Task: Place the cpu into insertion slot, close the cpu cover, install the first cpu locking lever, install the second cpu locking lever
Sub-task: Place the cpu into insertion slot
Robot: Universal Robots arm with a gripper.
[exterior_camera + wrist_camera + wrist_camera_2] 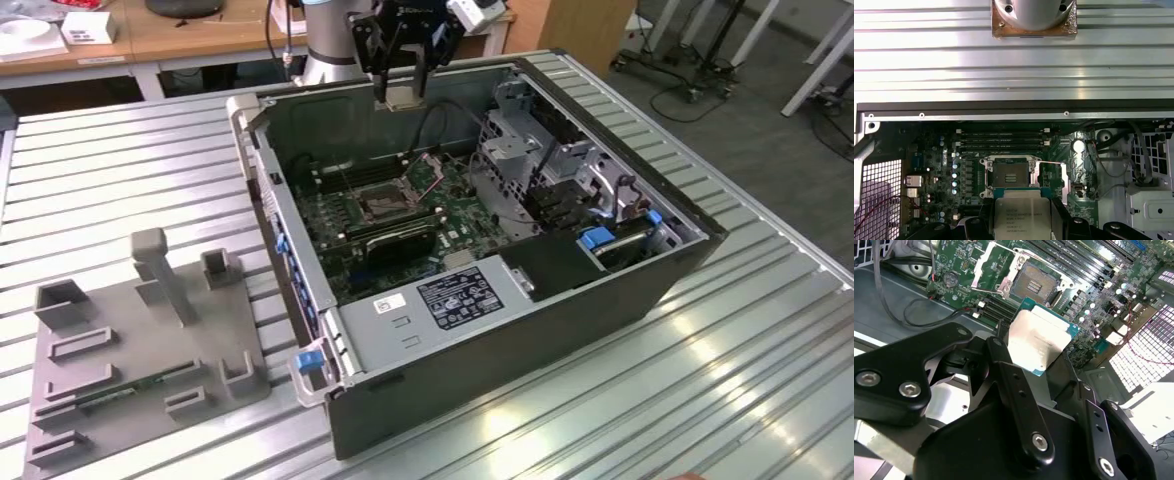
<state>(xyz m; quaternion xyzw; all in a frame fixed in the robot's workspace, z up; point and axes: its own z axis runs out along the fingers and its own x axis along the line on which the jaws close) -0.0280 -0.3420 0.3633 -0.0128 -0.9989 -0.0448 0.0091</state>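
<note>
Exterior view: tool (pixel 403 94) pinching cpu (pixel 400 102) above open computer case (pixel 534 330); insertion slot (pixel 384 205) inside empty.

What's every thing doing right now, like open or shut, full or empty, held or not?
cpu: gripped, in the air, not seated.
gripper: shut on the cpu.
insertion slot: empty.
cpu cover: swung open.
computer case: lying on its side, open.

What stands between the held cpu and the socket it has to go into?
Nothing visible. The tool grips the cpu above the open case; the socket below lies bare, its cpu cover swung aside.
</note>
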